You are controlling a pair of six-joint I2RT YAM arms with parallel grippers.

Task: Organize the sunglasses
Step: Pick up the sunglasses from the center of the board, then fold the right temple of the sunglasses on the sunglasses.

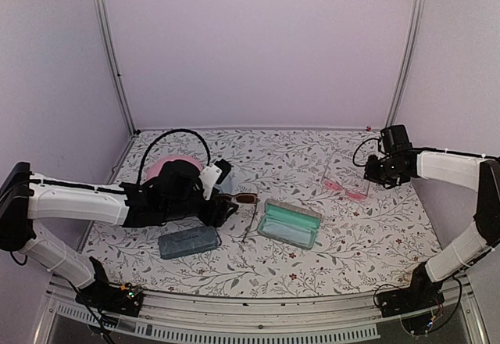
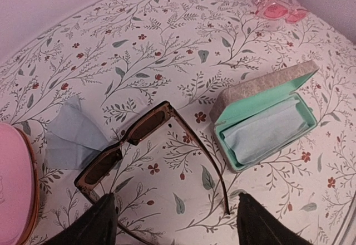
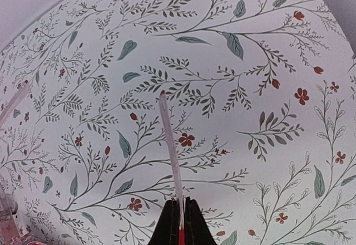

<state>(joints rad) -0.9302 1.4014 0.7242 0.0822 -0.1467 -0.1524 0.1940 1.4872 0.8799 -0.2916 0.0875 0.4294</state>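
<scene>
Here the dark sunglasses (image 2: 146,124) lie midway on the table (image 1: 297,152), front running left-right, temples pointing near, just beside the spread left pincer (image 2: 175,217); far right, the right pincer (image 3: 179,214) clamps one temple of the pink pair (image 1: 346,187).

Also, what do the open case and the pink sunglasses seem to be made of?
Open case: probably a rigid shell, matte speckled grey-brown covering outside, smooth mint lining inside. Pink sunglasses: likely glossy translucent plastic; the frame looks see-through.
</scene>
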